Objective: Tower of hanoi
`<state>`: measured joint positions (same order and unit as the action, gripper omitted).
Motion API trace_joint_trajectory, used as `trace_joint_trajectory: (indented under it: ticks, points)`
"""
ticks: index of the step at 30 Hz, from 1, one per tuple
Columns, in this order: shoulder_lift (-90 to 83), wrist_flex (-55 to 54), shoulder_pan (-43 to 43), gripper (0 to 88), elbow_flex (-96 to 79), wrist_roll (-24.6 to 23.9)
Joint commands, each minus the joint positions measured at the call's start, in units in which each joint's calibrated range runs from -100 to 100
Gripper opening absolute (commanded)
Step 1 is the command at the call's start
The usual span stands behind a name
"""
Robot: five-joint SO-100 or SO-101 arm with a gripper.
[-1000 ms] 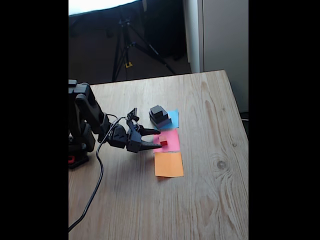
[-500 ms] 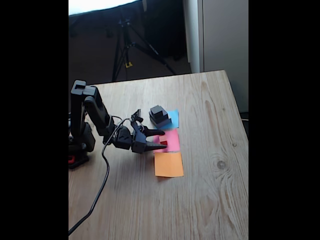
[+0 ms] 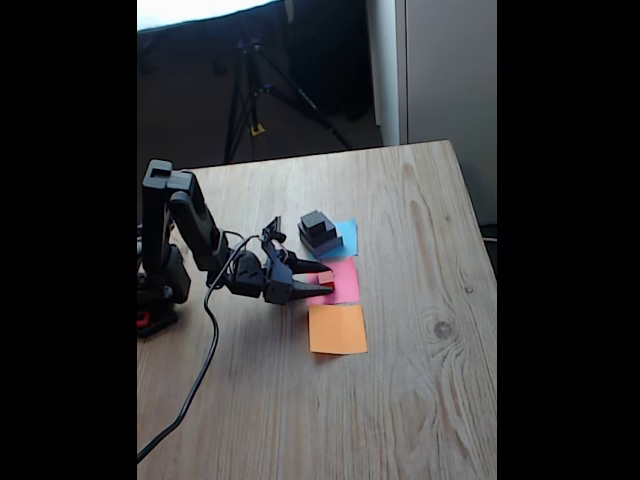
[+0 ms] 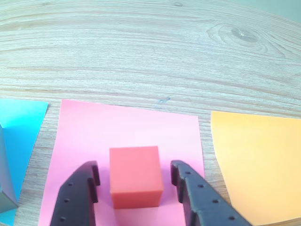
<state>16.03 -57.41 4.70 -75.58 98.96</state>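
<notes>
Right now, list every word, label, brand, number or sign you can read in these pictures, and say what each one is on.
None can be read.
The red cube, the pink paper, orange paper and blue paper have plain faces in the wrist view.
The stack of dark blocks and the arm carry no marking that can be made out in the fixed view.

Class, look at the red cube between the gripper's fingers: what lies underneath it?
The red cube rests on the pink paper square, which lies flat on the wooden table. The gripper is open around it. The paper directly beneath the cube is hidden.
</notes>
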Motion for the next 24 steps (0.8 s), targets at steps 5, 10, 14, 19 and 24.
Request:
trace_joint_trajectory:
  ticks: [5,10,14,19,24]
  points:
    - [-0.1,-2.1,-0.7,10.5,0.9,1.0]
    - [0.1,-3.2,-0.7,9.3,0.8,1.0]
    - [0.1,-3.3,-0.8,7.1,0.7,1.0]
    - [0.2,-3.3,-0.7,5.7,0.7,1.0]
    - [0.5,-3.3,-0.6,3.9,0.7,1.0]
